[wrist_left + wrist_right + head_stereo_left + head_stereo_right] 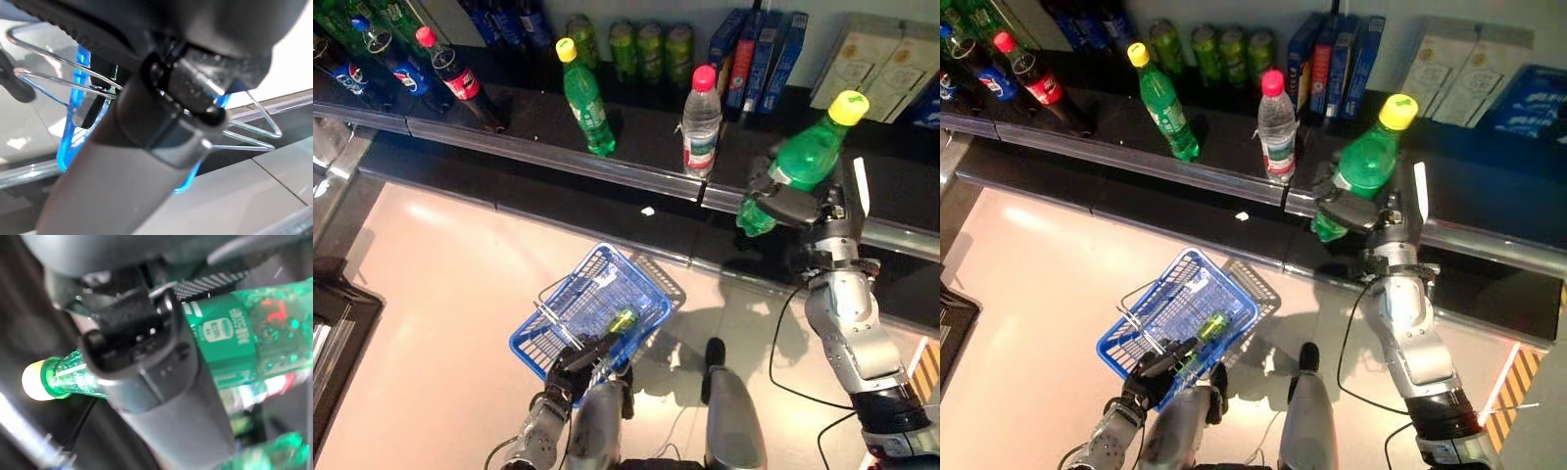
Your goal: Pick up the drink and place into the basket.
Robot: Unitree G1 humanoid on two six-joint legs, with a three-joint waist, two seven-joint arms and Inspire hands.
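My right hand point(790, 205) is shut on a green bottle with a yellow cap point(803, 157) and holds it tilted, above the front edge of the dark shelf point(636, 171). The right wrist view shows the thumb point(146, 357) curled across the green bottle point(234, 342). My left hand point(573, 367) is shut on the thin wire handles point(58, 73) of the blue basket point(570, 294), which hangs low at the left, above the floor. A small green drink point(623, 320) lies inside the basket.
On the shelf stand a green bottle with a yellow cap point(585, 98), a clear bottle with a pink cap point(701, 119), cola bottles point(460, 78) at the left, green cans point(651, 49) and blue boxes point(759, 54) at the back. A dark unit point(333, 323) stands at the left edge.
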